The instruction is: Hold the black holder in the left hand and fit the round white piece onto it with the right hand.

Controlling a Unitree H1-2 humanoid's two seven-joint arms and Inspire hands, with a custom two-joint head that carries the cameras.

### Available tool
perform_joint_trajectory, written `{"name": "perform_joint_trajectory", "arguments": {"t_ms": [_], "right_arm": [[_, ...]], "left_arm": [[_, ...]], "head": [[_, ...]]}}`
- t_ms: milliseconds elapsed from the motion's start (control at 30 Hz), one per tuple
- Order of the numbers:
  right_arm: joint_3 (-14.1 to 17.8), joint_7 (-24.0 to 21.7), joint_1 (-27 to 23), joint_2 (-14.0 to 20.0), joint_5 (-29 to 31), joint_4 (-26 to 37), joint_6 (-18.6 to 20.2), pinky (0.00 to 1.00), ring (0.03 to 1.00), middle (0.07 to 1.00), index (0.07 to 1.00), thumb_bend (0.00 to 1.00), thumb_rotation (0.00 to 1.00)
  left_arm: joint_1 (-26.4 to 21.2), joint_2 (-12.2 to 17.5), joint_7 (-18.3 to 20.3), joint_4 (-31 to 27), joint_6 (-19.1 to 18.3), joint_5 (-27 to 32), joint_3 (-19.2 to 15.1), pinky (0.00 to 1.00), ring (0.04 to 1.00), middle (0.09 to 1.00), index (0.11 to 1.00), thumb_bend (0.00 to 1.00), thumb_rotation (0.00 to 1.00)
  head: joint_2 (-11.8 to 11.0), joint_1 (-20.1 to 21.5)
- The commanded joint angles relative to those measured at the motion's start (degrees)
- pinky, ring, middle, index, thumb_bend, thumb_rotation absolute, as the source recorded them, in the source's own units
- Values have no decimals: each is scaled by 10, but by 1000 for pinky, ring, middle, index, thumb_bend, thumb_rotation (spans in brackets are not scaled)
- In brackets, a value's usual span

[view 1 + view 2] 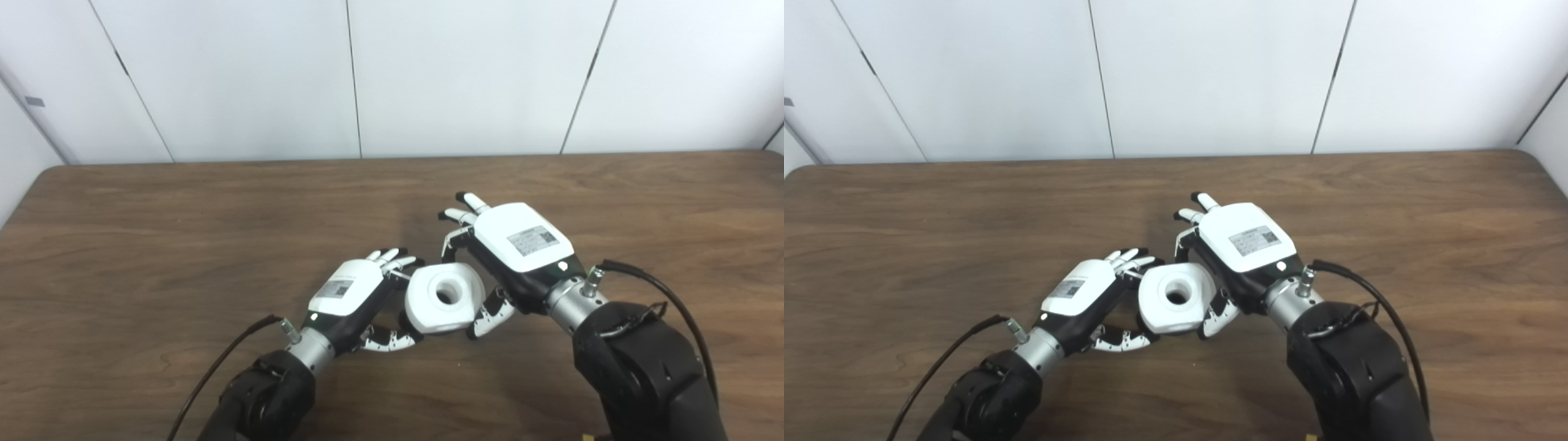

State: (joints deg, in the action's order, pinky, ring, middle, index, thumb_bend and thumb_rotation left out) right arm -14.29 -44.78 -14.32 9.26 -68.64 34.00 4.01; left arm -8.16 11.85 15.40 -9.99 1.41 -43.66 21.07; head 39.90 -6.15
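Reaching in from the bottom edge, both arms meet over the middle of the table (184, 202). Lower down, the left hand (349, 300) has its fingers and thumb curled around something below the white piece (445, 298). I think this is the holder, but it is almost fully hidden, so I cannot say how it sits. The white piece lies between the two hands, with its round hole facing up. It seems to rest on top of what the left hand grasps.

A little higher, the right hand (511, 254) touches the white piece with thumb on its right side and one finger on its far side, while the other fingers spread away towards the wall (459, 73). My judgement: the piece is already brought onto the holder, and what is left is pressing it fully down and letting go.

The right eye view shows the thumb of the right hand against the piece more clearly. The left eye view shows more of the left thumb under it.
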Motion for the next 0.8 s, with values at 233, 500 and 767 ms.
{"name": "perform_joint_trajectory", "arguments": {"t_ms": [233,500,767], "right_arm": [[3,8,-17,-2,6,18,-6,790,983,902,482,516,138],[3,8,-14,-5,3,15,-3,782,989,904,482,516,139],[4,-1,-14,2,6,20,-4,797,996,922,490,512,165]], "left_arm": [[-17,-4,-20,-4,10,-7,0,1000,973,904,481,515,50],[-18,-3,-18,-3,7,-8,1,1000,979,909,481,515,50],[-17,-3,-22,-1,11,-7,1,1000,981,910,481,515,49]], "head": [[0,0],[-3,-1],[-3,0]]}}
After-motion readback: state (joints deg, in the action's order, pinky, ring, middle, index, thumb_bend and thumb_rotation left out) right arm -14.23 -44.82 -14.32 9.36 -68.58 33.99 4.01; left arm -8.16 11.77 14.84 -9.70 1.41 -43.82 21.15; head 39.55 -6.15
